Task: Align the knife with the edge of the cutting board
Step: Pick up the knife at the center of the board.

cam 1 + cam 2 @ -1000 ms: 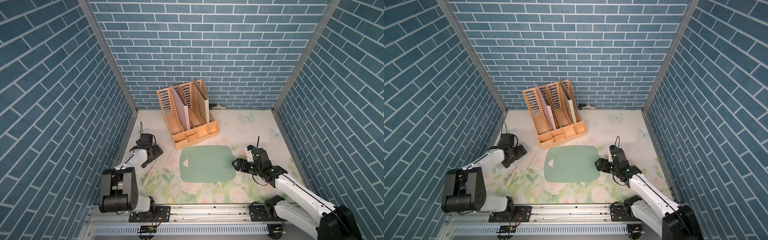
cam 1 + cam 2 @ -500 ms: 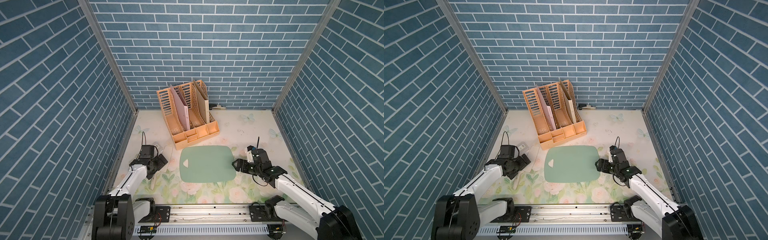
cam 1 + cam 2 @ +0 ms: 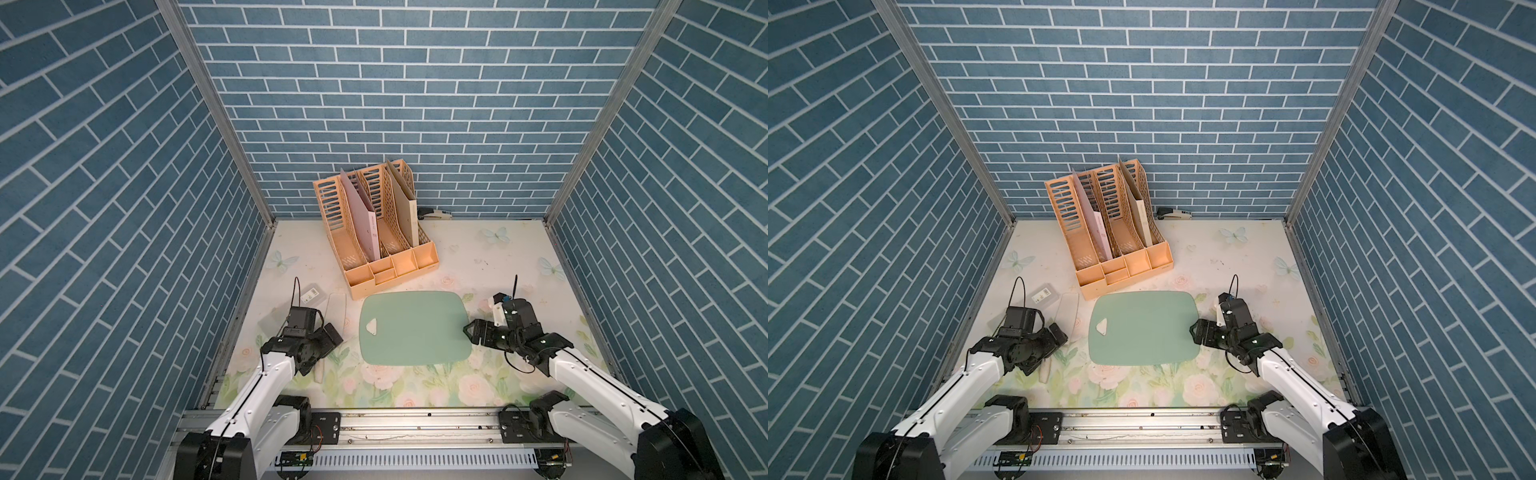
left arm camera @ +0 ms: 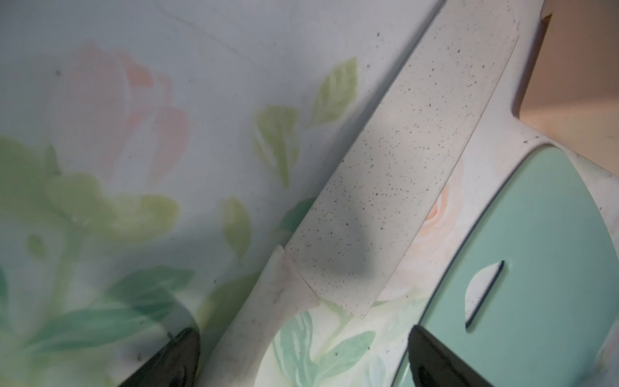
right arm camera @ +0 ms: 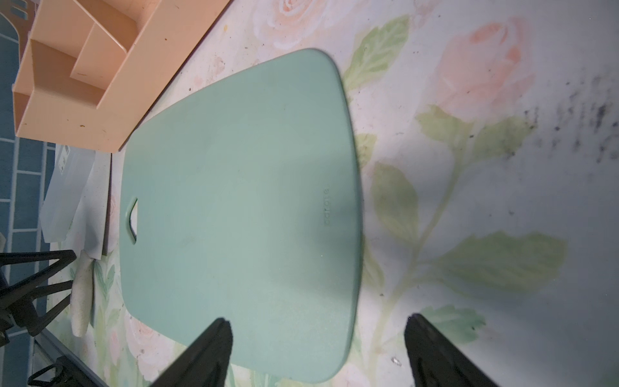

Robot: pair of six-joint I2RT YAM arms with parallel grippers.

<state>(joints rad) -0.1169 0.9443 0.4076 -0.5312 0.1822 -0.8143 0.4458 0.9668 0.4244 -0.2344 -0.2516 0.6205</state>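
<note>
Grey and translucent, a flat packet [image 3: 311, 296] with a barcode label lies at the far left of the flowered table [image 3: 478, 257], close to the left wall. Just inward of it the left gripper [image 3: 330, 338] hangs low over the knife [image 4: 385, 187], its jaws spread wide and holding nothing; the left wrist view shows the two black fingertips [image 4: 174, 360] standing either side of the cream handle, without touching it. The knife lies flat on the table, its speckled off-white blade running beside the short end of the cutting board [image 3: 413, 328] that has the hole, close to that end but apart from it, with a strip of flowered table between them and the blade nearly parallel to the board's edge. In both top views the middle of the knife is hidden under the left arm; much of the blade and the end of the handle [image 3: 320, 374] show. Behind the board, touching or nearly touching its far edge, stands a peach file organiser [image 3: 382, 232] holding upright folders. At the board's right short end the right gripper [image 3: 471, 332] sits with jaws parted, gripping nothing; in the right wrist view one fingertip [image 5: 207, 351] stands over the board's corner and its mate over bare table.
</note>
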